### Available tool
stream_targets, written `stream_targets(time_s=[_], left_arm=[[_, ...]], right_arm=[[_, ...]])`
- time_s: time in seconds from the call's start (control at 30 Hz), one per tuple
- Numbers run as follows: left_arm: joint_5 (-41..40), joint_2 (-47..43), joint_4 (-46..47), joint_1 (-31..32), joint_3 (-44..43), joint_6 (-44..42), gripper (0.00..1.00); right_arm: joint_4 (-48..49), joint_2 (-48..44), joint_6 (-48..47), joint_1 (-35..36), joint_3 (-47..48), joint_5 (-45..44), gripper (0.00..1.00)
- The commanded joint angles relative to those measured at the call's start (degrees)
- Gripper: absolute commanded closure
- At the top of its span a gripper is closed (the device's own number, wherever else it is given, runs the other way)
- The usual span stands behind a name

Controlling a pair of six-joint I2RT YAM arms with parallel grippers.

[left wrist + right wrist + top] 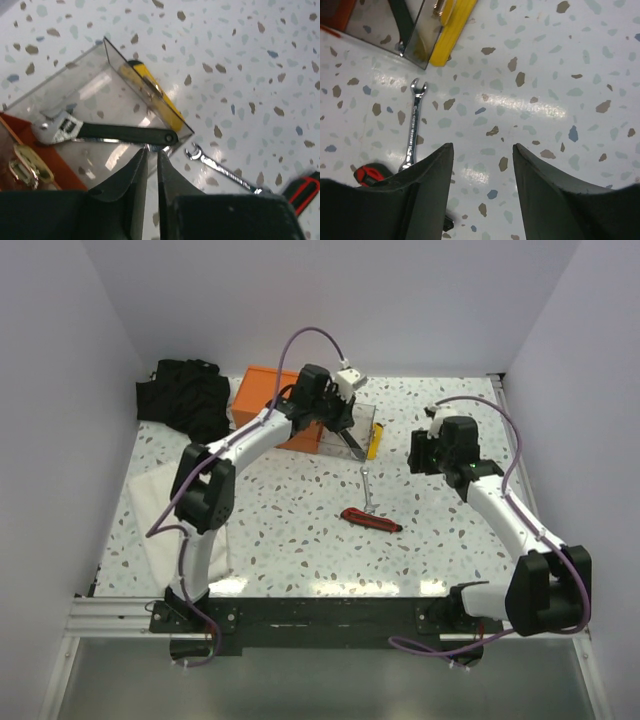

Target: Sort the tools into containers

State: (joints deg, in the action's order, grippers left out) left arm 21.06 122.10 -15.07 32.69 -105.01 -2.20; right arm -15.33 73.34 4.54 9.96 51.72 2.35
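Note:
A dark-handled tool (125,133) with a silver adjustable head lies in the clear tray (100,95), which sits against the orange box (262,390). My left gripper (152,152) hovers at the handle's end, its jaws a narrow slit apart and holding nothing. The slim yellow utility knife (160,100) lies along the tray's outer wall on the table. A small silver wrench (414,125) and the red-and-black utility knife (370,520) lie mid-table. My right gripper (482,147) stands open over bare table to the right of the wrench, with nothing between its fingers.
A black cloth bundle (185,395) sits at the back left beside the orange box. A white cloth (160,515) lies along the left edge. White walls close in the table on three sides.

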Motion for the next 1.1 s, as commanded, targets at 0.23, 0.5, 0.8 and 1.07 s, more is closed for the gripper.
stream_targets(time_s=[0.23,0.5,0.8,1.07], left_arm=[[-3.46,-32.6,9.18,-0.08,23.61,-4.75,0.62],[-16.31,-44.14,6.9,-1.3,32.41,-7.82,0.56],[-12.53,-50.91,8.3,-10.71,39.09,-3.69,0.56],[-13.24,-54.78,8.3,-11.94,42.69,-3.96,0.56]], right_arm=[[5.57,5.75,3.38,8.31,-1.54,4.17,0.47],[5.84,18.48,8.47,19.05,2.85,-10.07,0.46],[5.58,27.82,8.91,20.54,8.3,-14.3,0.5],[2.94,31.42,13.12,23.0,6.12,-15.62,0.57]])
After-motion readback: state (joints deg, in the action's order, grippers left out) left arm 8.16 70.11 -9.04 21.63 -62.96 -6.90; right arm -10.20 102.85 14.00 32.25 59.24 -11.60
